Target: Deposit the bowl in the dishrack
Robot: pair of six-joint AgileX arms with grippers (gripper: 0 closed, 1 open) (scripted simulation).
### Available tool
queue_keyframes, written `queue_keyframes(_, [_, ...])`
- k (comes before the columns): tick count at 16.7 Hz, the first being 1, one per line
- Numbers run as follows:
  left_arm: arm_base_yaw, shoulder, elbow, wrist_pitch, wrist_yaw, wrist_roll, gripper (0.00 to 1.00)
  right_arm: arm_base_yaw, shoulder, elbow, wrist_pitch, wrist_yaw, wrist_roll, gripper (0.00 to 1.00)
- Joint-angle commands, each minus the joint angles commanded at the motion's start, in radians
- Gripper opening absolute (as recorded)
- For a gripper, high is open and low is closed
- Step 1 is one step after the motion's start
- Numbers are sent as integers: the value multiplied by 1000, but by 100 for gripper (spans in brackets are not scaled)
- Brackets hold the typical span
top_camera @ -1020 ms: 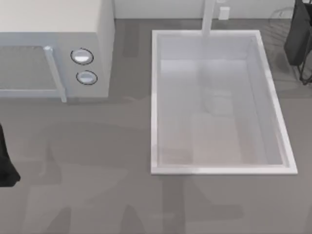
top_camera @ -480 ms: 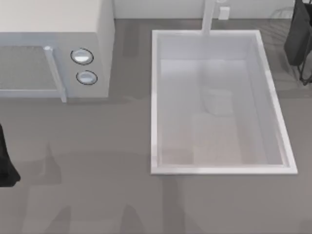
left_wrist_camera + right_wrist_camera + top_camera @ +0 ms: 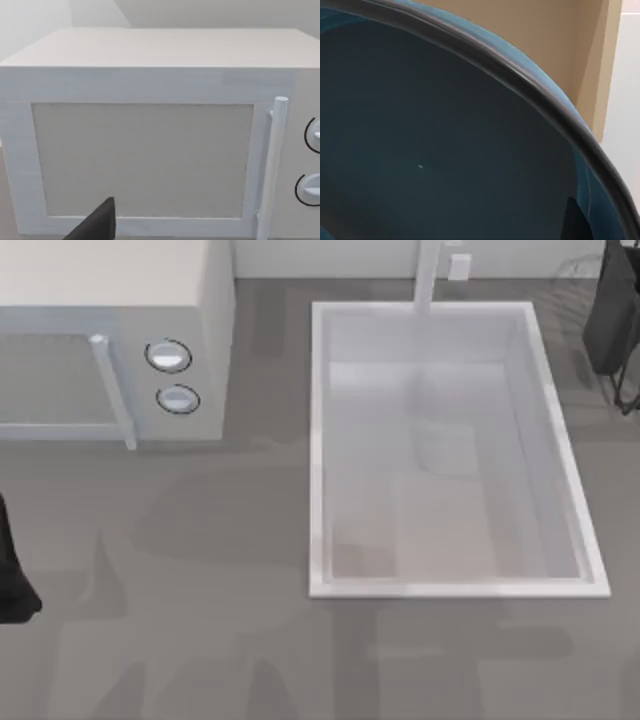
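The bowl sits very close to the right wrist camera, with a glossy dark teal inside and a thin dark rim. A dark fingertip lies against its inner wall, so my right gripper looks shut on its edge. Part of the dishrack is a dark shape at the far right back of the table. It stands beside the thin wires of the dishrack. My left gripper is parked at the table's left edge, facing the microwave.
A white microwave with a bar handle and two knobs stands at the back left. A white sink basin with a tap at its back fills the middle right. Grey countertop runs along the front.
My left arm stays almost where it was. Soft shadows have shifted over the basin floor and the front countertop.
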Motion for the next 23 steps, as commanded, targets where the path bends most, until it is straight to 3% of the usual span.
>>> queue_keyframes(9, [0,0,0,0,0,0,100,204,510,-123,655,223,-3,0])
queue_keyframes(17, [0,0,0,0,0,0,100,247,587,-150,746,269,-1,0])
queue_keyframes(23, [0,0,0,0,0,0,100,247,587,-150,746,269,-1,45])
